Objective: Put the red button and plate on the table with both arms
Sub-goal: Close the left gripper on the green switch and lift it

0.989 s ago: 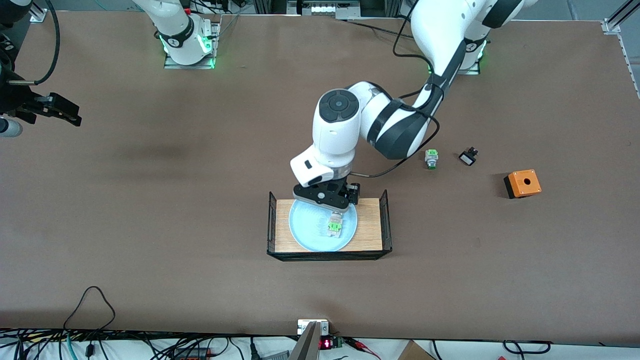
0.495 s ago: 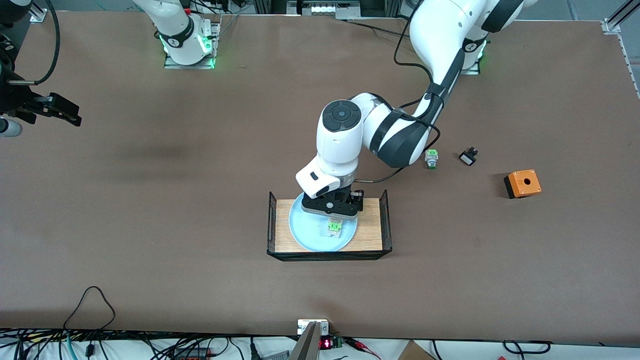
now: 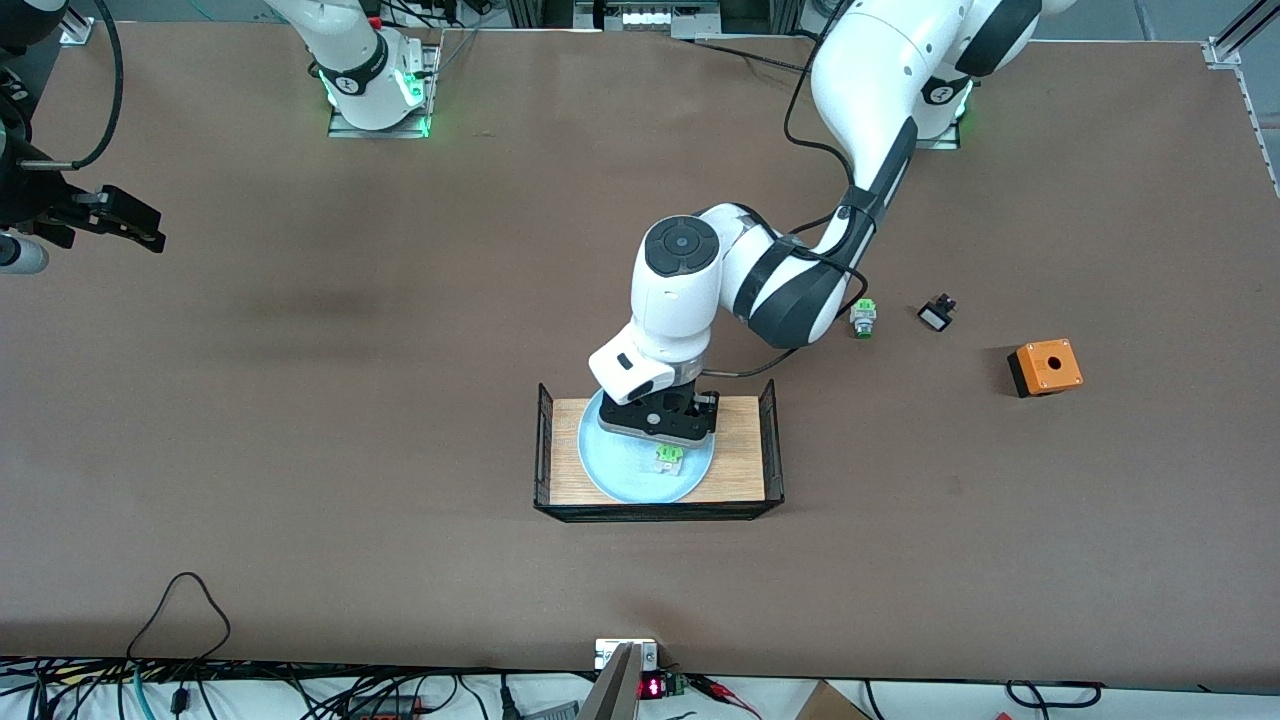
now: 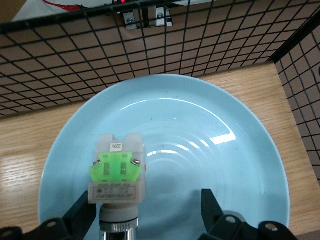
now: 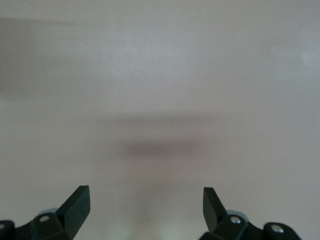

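The left claw (image 4: 145, 215), fingers apart, straddles the red button (image 4: 117, 180) on the plate (image 4: 225, 150) to grasp it; the right claw (image 5: 145, 205) waits released.

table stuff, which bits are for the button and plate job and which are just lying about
For the job: red button, plate, table, left gripper, right gripper.
Lying about: wooden tray, green-tipped part, small black part, orange box.

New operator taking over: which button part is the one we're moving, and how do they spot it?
Find the wooden tray with black mesh ends mid-table; a pale-blue plate lies in it. The red button lies on that plate, under the left gripper. Its green-tipped lookalike sits on the bare table instead.
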Motion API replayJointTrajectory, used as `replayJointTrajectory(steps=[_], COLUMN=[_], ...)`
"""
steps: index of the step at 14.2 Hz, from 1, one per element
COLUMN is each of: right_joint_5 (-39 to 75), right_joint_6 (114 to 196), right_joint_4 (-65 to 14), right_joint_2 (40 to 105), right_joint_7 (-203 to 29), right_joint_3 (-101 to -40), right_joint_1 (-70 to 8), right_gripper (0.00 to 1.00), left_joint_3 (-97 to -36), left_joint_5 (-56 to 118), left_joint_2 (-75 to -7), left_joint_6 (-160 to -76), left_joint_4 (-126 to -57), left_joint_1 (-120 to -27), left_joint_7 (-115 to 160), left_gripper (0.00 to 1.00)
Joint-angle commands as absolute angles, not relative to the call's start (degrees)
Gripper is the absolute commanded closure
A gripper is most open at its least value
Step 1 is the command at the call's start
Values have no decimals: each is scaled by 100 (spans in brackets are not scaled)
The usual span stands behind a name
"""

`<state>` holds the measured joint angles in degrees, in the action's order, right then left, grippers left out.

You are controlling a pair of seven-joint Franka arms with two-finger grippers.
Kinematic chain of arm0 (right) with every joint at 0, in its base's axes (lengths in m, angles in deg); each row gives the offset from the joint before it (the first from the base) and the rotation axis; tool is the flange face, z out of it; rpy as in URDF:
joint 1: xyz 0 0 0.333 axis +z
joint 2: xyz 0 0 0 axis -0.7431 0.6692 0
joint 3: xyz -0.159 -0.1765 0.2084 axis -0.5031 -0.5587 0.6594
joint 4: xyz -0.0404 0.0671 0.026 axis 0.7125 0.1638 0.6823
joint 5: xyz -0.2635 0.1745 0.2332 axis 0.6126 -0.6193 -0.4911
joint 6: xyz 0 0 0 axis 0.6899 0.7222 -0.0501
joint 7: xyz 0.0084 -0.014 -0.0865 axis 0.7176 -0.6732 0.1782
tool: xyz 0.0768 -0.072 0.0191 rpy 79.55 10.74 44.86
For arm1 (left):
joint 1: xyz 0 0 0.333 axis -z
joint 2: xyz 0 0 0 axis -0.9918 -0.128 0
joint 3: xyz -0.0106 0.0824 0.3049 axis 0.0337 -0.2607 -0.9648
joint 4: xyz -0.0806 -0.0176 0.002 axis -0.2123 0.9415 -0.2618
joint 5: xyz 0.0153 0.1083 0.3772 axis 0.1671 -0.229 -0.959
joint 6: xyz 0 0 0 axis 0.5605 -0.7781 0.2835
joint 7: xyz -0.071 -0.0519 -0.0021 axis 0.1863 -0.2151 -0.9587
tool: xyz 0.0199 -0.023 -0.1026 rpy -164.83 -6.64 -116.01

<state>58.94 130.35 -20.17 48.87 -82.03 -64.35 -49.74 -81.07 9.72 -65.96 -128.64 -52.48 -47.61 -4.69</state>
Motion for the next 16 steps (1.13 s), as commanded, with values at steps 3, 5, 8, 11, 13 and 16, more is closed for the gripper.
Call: replayJointTrajectory(steps=[3,5,8,11,13,16], right_joint_5=[5811,5811,5811,5802,5802,5802], right_joint_6=[13017,13026,13034,13043,13061,13131], right_joint_4=[-1978,-1978,-1978,-1978,-1978,-1970], right_joint_2=[4839,4839,4839,4839,4848,4875], right_joint_7=[-8227,-8227,-8227,-8227,-8227,-8218], right_joint_3=[-6430,-6430,-6430,-6430,-6430,-6430], right_joint_1=[-4967,-4967,-4967,-4967,-4975,-4975], right_gripper=[0,0,0,0,0,0], left_joint_3=[-8150,-8150,-8141,-8071,-8070,-8071], left_joint_5=[780,789,850,877,1234,1597], left_joint_2=[-6639,-6622,-6517,-6270,-5973,-5446], left_joint_6=[-12915,-12915,-12862,-12337,-11880,-10670], left_joint_4=[-5119,-5119,-5101,-5075,-5092,-5101], left_joint_1=[-4758,-4792,-4863,-4907,-4942,-4968], left_joint_7=[-520,-520,-555,-556,-564,-547], left_gripper=[59,69,73,74,75,76])
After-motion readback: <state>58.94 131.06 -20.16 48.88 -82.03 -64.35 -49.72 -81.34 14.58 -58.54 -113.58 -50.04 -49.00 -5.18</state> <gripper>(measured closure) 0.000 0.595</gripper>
